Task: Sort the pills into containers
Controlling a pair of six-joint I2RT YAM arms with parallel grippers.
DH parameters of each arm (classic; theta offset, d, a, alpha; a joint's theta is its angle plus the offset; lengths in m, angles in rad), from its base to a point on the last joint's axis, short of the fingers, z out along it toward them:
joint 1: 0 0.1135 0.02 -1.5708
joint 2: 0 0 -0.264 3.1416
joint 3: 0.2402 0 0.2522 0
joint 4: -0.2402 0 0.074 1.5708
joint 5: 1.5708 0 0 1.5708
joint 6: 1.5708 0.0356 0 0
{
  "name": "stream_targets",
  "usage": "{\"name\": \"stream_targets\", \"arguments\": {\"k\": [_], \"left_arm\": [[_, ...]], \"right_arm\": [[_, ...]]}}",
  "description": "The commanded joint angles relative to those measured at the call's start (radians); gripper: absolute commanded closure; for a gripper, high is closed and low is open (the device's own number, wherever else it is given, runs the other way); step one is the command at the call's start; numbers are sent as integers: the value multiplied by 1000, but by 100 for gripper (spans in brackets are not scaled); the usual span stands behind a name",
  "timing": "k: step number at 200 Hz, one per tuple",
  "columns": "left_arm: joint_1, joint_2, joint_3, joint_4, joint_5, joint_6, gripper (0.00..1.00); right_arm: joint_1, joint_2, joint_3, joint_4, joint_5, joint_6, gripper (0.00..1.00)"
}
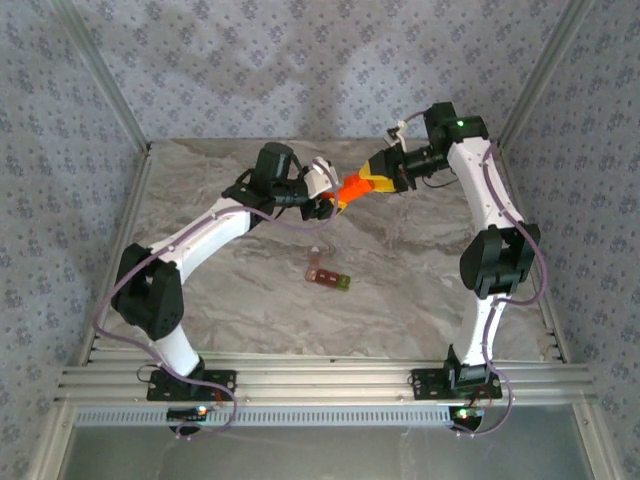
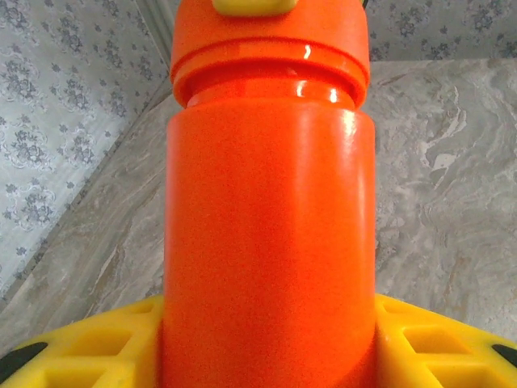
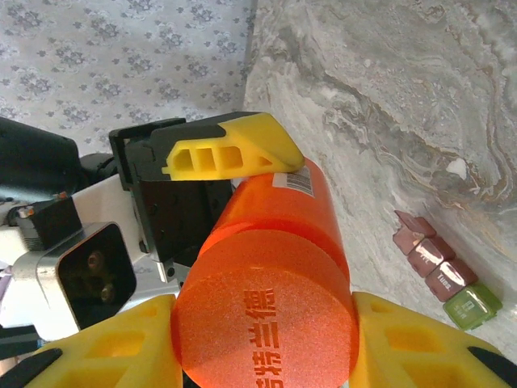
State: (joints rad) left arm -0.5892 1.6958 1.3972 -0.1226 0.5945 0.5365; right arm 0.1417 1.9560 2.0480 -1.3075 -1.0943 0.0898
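Two-ended hold of the orange bottle (image 2: 271, 226) above the far half of the table (image 1: 420, 290). Shows the left gripper (image 2: 266, 356) closed across the bottle's body and the right gripper (image 3: 262, 339) closed around the cap (image 2: 271, 40), yellow fingers (image 3: 230, 149) tight against the plastic.

Principal hazard, by judgement: spilled pills. Appears close to level, cap towards the right arm — so risks a pour-out at the moment of cap removal, absent a prior upward tilt of the mouth. Would scatter the contents across the marbled surface, well apart from the containers (image 3: 443, 273).

Second hazard: slip. Depends on narrow fingers against a smooth, glossy cylinder. Under a twisting load, could turn the whole bottle inside the left grip instead of loosening the cap, or let it fall to the table.

Third hazard: opposed pulls. Couples two arms through one rigid object, so invites strain or a sudden jerk from any mismatch in motion.

Places the containers flat near the table's middle, closer to the arm bases than the bottle, green end (image 3: 473, 307) towards the right; cannot tell the state of the lids.

Pose: left arm bent at an elbow just outboard of its base, forearm slanting forward and inward, wrist aligned with the bottle's axis. Right arm bent at an elbow above its base, forearm running almost straight towards the far edge, wrist turned sharply inward — meets the embossed cap end-on.
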Motion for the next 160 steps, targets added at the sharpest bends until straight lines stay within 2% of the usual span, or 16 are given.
{"name": "stream_targets", "arguments": {"k": [1,38,77,133,160], "left_arm": [[-35,-9,41,-55,104,73,100],[-49,3,53,-69,70,90,100],[-70,-12,-21,67,-25,54,100],[-97,-26,-66,184,-136,88,100],[-108,-27,-98,249,-203,118,100]], "right_arm": [[21,7,8,11,10,-32,63],[66,25,5,3,49,-19,63],[99,55,-2,5,107,47,65],[107,89,30,-4,69,81,63],[101,93,25,43,70,150,59]]}}
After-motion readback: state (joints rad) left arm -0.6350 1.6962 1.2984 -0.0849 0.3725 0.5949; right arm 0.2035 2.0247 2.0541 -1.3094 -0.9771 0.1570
